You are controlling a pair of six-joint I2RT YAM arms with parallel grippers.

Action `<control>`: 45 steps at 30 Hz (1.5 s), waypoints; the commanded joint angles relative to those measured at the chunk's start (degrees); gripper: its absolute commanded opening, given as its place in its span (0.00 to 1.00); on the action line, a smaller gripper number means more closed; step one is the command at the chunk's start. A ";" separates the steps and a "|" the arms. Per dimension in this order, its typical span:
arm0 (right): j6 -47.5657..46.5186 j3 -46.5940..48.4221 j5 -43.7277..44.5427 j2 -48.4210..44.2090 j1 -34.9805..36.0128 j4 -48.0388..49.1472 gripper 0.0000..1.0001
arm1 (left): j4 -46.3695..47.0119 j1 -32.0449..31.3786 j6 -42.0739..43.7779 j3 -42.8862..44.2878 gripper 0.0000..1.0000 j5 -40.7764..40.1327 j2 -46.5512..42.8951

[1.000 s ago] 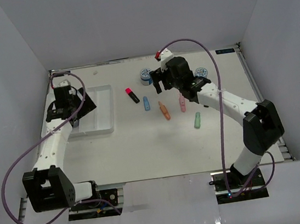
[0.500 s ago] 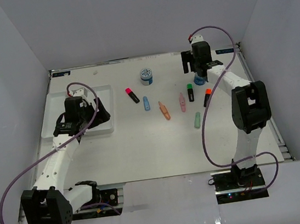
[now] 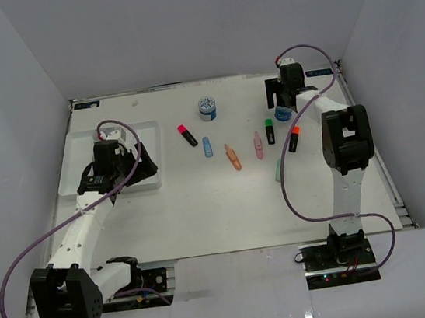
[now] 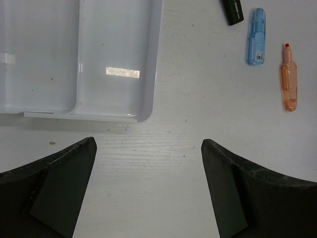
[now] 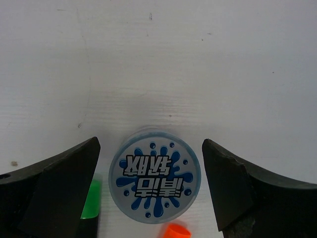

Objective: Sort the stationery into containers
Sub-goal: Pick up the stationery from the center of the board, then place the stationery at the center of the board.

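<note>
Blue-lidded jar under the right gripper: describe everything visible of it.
The jar is small, round, upright on the white table. Its pale lid carries a blue splash print with lettering, inside a bluish plastic-looking rim. It shows between the fingers of the open right gripper, neither touching it. A green cap and an orange cap lie close beside it.

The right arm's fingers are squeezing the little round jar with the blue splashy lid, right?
Not quite. The right fingers stand open, one on each side of the small round blue-lidded jar, with a thin gap showing either side, so they are not squeezing it. The right wrist view shows this.
</note>
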 commanded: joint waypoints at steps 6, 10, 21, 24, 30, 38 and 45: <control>0.54 2.14 -2.89 0.96 -0.42 0.43 1.00 | 0.51 -0.38 0.01 -0.81 0.98 -0.03 -1.10; 0.27 1.43 -3.07 0.78 -0.51 0.34 0.81 | 0.60 -0.29 0.01 -0.99 0.98 0.06 -1.02; -4.20 -2.87 -2.53 -8.44 1.24 -0.89 0.44 | -1.33 -0.29 -0.69 1.03 0.98 0.85 -1.81; -6.58 -6.11 -6.56 -13.62 4.58 -2.29 0.45 | -2.21 -0.29 -0.69 1.91 0.98 1.29 -2.16; -9.22 -14.64 -8.34 -21.89 18.89 -2.56 0.47 | -6.16 -0.29 -0.25 5.34 0.98 0.85 -2.42; -6.76 -20.63 -11.50 -20.76 37.80 2.97 0.48 | -9.94 -0.38 0.54 8.94 0.98 -0.56 -5.23; -6.93 -20.36 -10.45 -15.13 47.12 7.54 0.51 | -9.95 -0.29 1.59 8.24 0.98 3.74 -6.20</control>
